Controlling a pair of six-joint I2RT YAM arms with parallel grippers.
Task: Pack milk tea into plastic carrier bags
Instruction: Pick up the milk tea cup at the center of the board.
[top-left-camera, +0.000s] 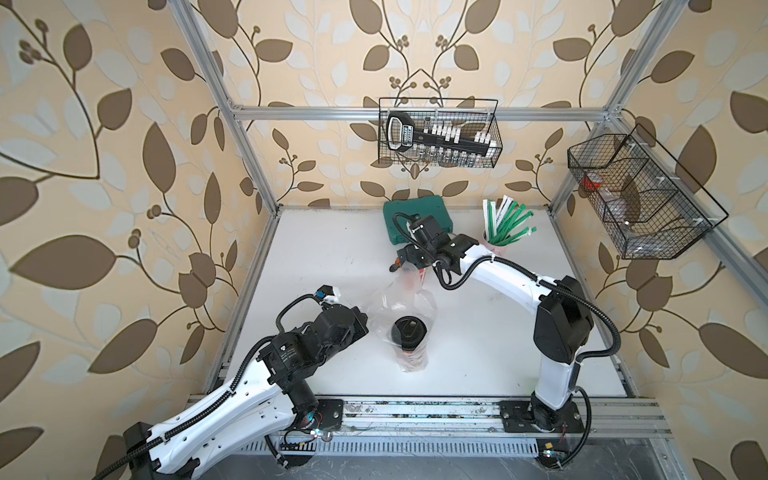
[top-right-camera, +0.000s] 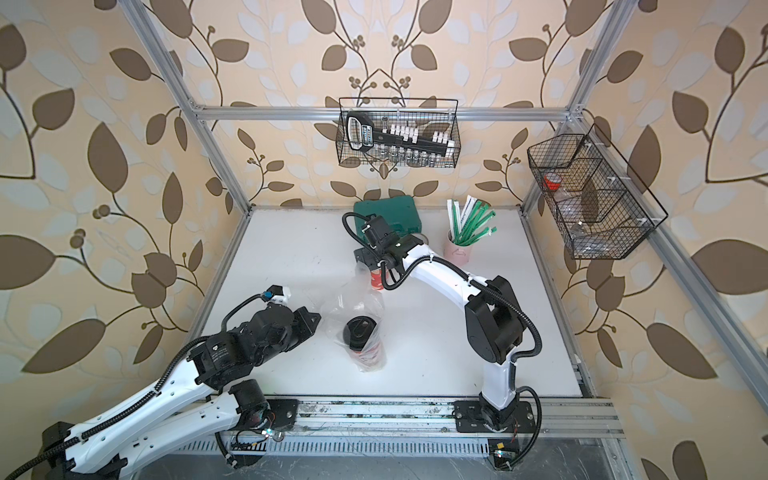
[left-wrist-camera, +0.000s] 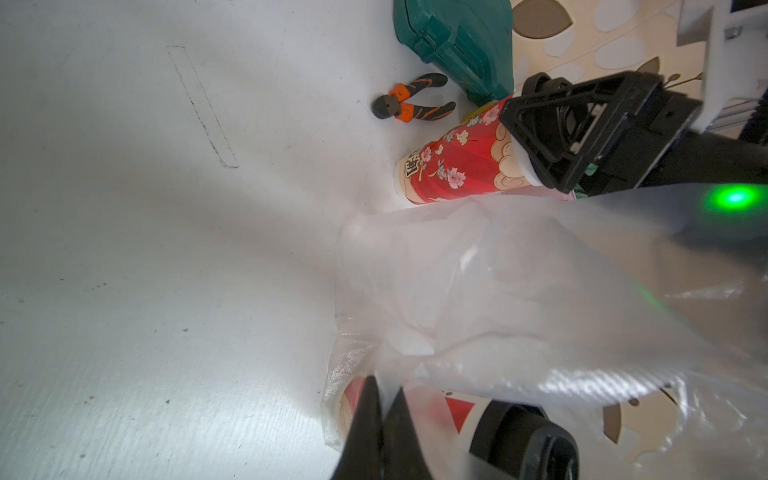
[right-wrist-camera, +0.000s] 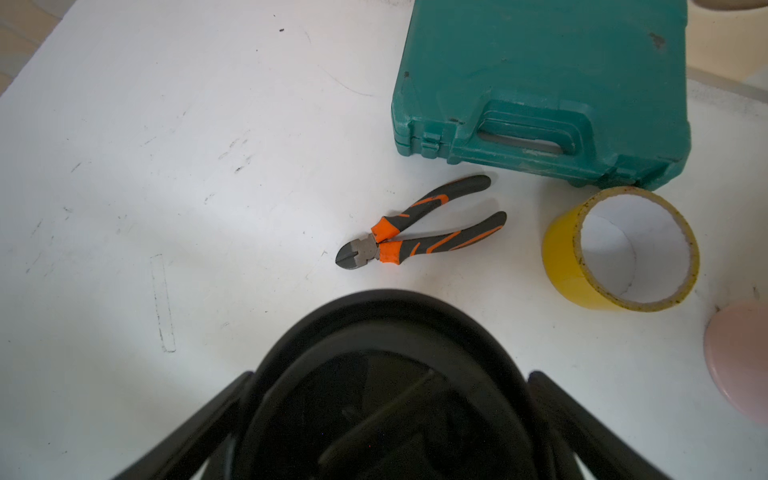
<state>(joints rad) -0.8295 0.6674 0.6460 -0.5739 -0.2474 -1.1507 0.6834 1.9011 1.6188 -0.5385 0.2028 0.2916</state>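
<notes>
On table (top-right-camera: 291, 257): 2 cups (top-right-camera: 360, 330) (top-right-camera: 377, 279), 1 bag (top-right-camera: 353, 303)

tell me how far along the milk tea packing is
About halfway. Done: the first cup stands inside the clear bag. In hand: the left gripper is shut on the bag's edge, and the right gripper has its open jaws around the top of the second cup, which stands on the table outside the bag. Left: grip that cup and set it in beside the first.

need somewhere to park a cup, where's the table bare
Bare: far-left stretch between frame rail, green case and bag; also between the bagged cup and right arm's base. Crowded: pliers, tape roll, straw cup by the case.
</notes>
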